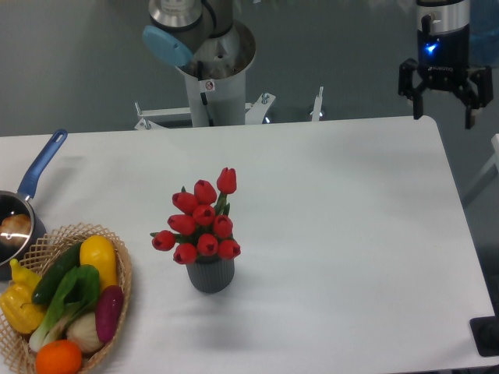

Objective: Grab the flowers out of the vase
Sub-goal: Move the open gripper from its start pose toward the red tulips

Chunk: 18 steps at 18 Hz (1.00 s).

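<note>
Red flowers (203,222) catch our eye first: a tight bunch of tulip buds w/ bits of green leaf, standing upright in the vase (210,275), a small dark grey ribbed cylinder. We find it slightly left of centre on the white table (351,234), towards the front edge. At the far right corner, high above the table's back edge, we see the gripper (444,103), black w/ a blue light on its body. Its two fingers hang down, spread apart & holding nothing, well away from the flowers. At the front left sits a wicker basket (121,273) of veg, incl. yellow, green, purple & orange pieces. Just behind it, at the left edge, a steel saucepan (12,226) w/ a blue handle. The robot's grey base column (214,78) stands behind the table, top centre.
</note>
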{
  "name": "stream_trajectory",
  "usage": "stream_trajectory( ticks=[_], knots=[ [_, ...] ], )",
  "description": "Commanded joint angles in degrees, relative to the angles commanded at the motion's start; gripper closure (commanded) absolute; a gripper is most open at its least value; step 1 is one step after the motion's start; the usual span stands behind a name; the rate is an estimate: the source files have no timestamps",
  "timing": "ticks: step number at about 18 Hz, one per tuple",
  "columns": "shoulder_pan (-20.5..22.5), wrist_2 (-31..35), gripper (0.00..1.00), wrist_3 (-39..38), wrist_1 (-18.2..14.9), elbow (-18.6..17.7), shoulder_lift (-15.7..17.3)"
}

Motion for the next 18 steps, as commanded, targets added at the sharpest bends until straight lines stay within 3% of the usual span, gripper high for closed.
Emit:
stream_trajectory(
  ticks=[6,18],
  knots=[
    [-0.97,-0.61,0.00,-0.09,0.09,-0.79,0.97],
    [-0.97,-10.98,0.00,-0.79,0.00,-9.31,1.41]
  ],
)
